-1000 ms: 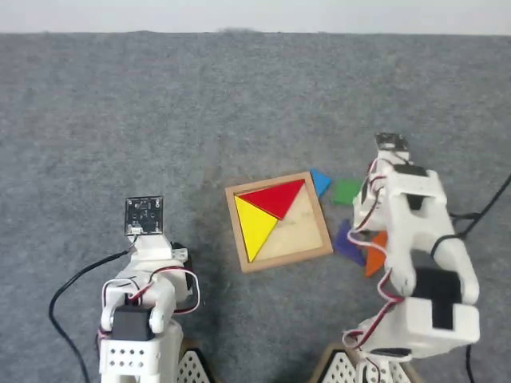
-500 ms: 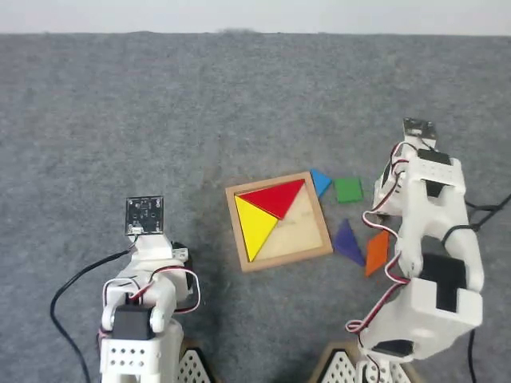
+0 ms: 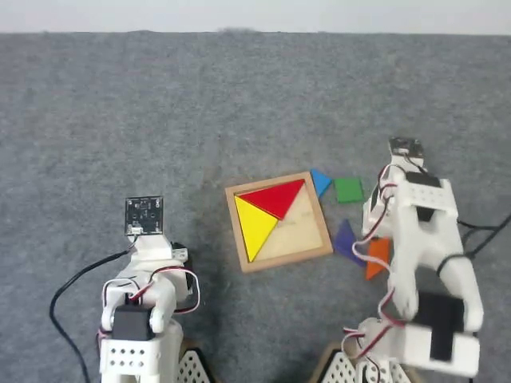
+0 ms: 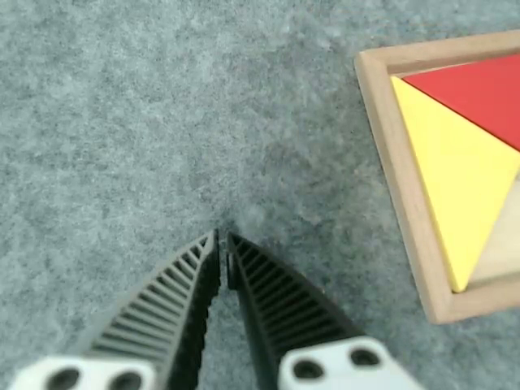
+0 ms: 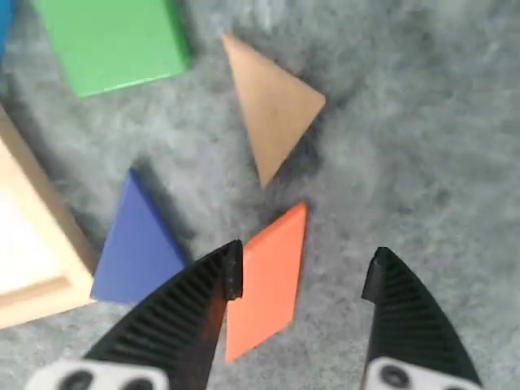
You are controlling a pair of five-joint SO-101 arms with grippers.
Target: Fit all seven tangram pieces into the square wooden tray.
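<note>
The square wooden tray (image 3: 236, 229) lies mid-table with a red triangle (image 3: 275, 197) and a yellow triangle (image 3: 254, 226) fitted inside. To its right lie a blue triangle (image 3: 320, 182), a green square (image 3: 348, 190), a purple triangle (image 3: 345, 238) and an orange parallelogram (image 3: 376, 257). My right gripper (image 5: 302, 272) hangs open over the orange parallelogram (image 5: 268, 280), with a tan triangle (image 5: 273, 104), the green square (image 5: 110, 41) and the purple triangle (image 5: 140, 244) around it. My left gripper (image 4: 222, 242) is shut over bare carpet, left of the tray (image 4: 405, 187).
Grey carpet covers the table. The right arm (image 3: 419, 239) stands over the loose pieces at the tray's right side. The left arm (image 3: 144, 271) sits at the front left, apart from the tray.
The right arm swung out to the right and back, and now stands lower over the orange parallelogram. The left arm and the pieces have stayed still.
</note>
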